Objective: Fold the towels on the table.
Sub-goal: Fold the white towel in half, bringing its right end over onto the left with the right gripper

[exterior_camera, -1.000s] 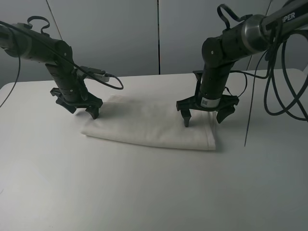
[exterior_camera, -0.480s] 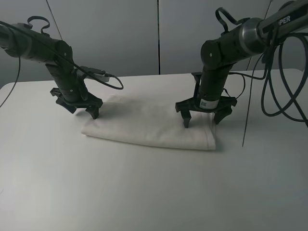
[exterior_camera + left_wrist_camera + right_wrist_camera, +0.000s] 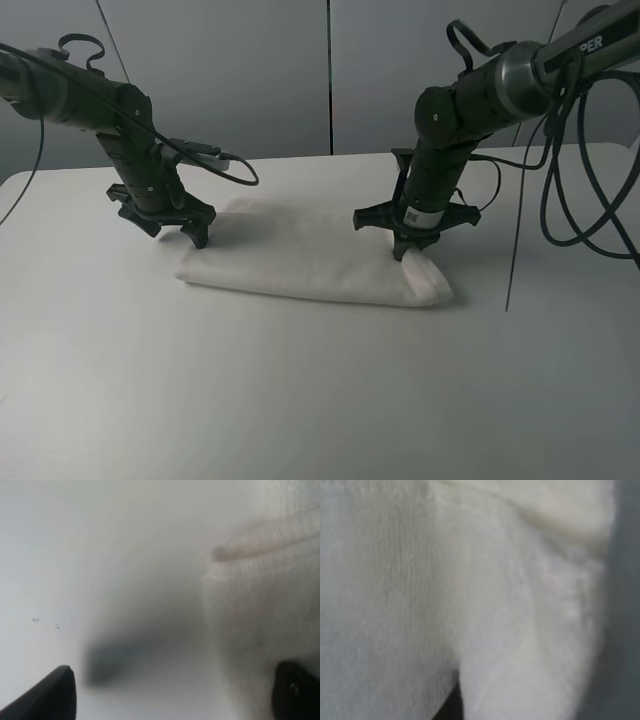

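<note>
- R claw (image 3: 405,250): jaws pinched tight on a fold of the white terry towel (image 3: 300,268), at its right end as the high cam sees it. The cloth bunches up round the tips.
- R wrist cam: terry up close (image 3: 395,605), w/ a raised fold and a dark sliver at one edge, and a strip of bare table down the right side. Can't tell what the sliver is.
- L claw (image 3: 176,233): jaws spread wide, nothing btwn them, tips low at the towel's left end.
- L wrist cam: my black fingertips (image 3: 52,697) sit well apart. The towel corner (image 3: 265,605) is by one, bare table (image 3: 75,555) by the other, w/ a blurred shadow btwn.
- R arm (image 3: 470,95): in from the right of the high cam, elbow up, wrist pointing steeply down.
- L arm (image 3: 110,110): in from the left, forearm angled down, cable (image 3: 225,165) looping off it.
- Writing: white letters "PER" (image 3: 598,42) on the R arm's upper link, rest cut off. Small white sticker (image 3: 411,214) on the R wrist, print too small to read.
- The towel is a long folded strip across the white table (image 3: 300,400), toward the far side. Only the high cam shows the whole strip; only the wrist cams show the weave.
</note>
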You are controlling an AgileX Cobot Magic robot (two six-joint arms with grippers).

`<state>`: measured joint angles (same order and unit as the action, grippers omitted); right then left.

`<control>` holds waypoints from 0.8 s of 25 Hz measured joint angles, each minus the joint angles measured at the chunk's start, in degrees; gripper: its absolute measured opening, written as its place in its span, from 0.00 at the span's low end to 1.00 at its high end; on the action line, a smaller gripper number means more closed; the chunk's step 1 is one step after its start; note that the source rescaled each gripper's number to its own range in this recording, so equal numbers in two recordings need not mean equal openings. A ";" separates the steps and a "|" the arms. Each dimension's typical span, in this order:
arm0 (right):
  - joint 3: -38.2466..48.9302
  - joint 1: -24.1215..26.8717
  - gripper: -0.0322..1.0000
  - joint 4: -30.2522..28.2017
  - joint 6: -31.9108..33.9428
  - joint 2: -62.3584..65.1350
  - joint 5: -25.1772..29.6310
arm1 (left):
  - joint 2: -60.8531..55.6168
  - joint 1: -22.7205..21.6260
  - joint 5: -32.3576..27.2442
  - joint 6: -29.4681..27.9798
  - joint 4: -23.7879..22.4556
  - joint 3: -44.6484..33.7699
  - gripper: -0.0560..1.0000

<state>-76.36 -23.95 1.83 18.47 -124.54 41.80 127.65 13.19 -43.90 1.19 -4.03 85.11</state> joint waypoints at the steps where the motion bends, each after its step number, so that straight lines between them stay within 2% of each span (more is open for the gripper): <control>1: 0.00 0.00 0.04 0.10 -0.26 0.00 0.00 | 0.00 0.00 0.00 0.00 0.00 0.00 1.00; 11: 0.37 0.00 0.04 0.23 -2.47 1.10 2.35 | 0.09 0.00 -0.85 0.00 1.24 0.03 1.00; 20: 0.75 0.00 0.04 1.85 -3.13 8.60 5.80 | 0.22 0.00 -1.48 0.00 2.49 0.03 1.00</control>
<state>-75.61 -23.95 3.68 15.34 -115.94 47.59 127.87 13.19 -45.38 1.19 -1.54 85.14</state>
